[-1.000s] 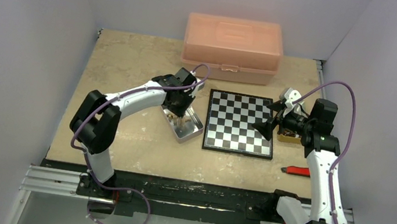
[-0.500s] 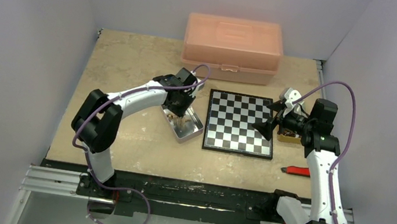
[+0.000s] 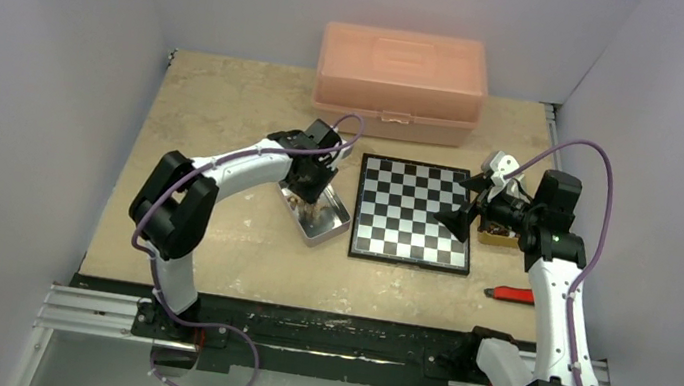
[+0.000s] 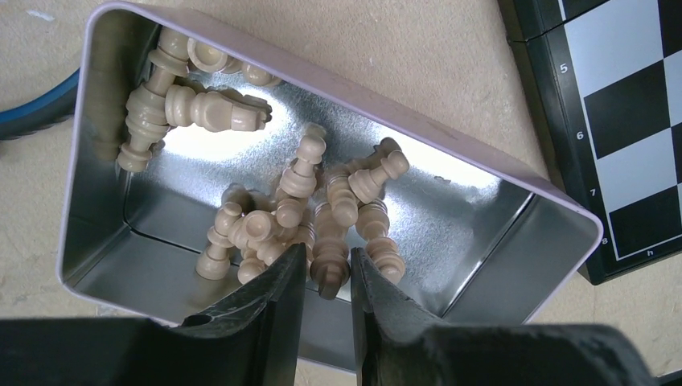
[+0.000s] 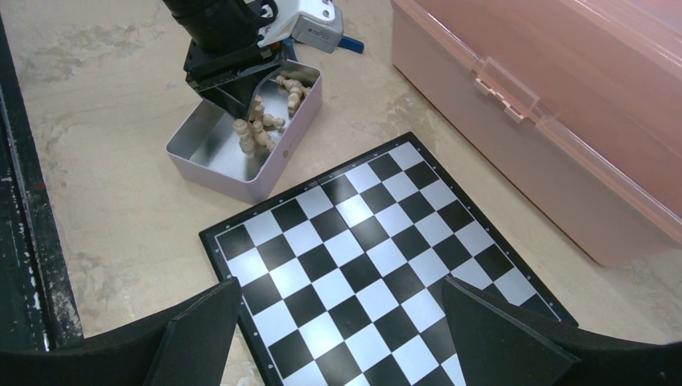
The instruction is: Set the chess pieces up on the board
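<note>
Leftward, at the board's nine o'clock, the left gripper reaches into the metal tin, its fingers narrowly flanking one tan chess piece; whether they grip it, I cannot tell. The right gripper gapes empty above the board, whose border reads 5, 6, 7, 8 and h.

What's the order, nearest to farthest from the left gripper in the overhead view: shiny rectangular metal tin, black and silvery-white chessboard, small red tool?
1. Shiny rectangular metal tin, right beneath the left gripper.
2. Black and silvery-white chessboard, beside the tin on its right.
3. Small red tool, past the board's near right corner.
</note>
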Tool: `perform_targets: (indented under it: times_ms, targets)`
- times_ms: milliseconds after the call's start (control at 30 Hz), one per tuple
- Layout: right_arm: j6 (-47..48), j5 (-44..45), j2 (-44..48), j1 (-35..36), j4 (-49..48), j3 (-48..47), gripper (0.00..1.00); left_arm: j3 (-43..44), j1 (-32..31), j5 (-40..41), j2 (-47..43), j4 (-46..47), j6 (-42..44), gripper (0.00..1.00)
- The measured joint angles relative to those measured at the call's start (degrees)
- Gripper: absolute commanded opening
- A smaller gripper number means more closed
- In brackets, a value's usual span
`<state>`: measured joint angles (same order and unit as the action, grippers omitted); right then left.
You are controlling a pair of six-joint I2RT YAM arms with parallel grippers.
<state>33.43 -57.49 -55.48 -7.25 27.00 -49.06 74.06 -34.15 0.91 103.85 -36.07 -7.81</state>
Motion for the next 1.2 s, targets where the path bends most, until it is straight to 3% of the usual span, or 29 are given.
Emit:
perform_targets:
  times_ms: [433, 1200]
  targets:
    - [0.0, 0.0, 0.0, 0.0, 0.0, 0.0, 0.99, 0.0, 0.0, 0.2, 0.3, -0.1, 0.1, 0.00]
    - [0.0, 0.0, 0.0, 0.0, 0.0, 0.0, 0.99, -7.8, 0.0, -3.1, -16.0, 0.0, -2.3, 0.00]
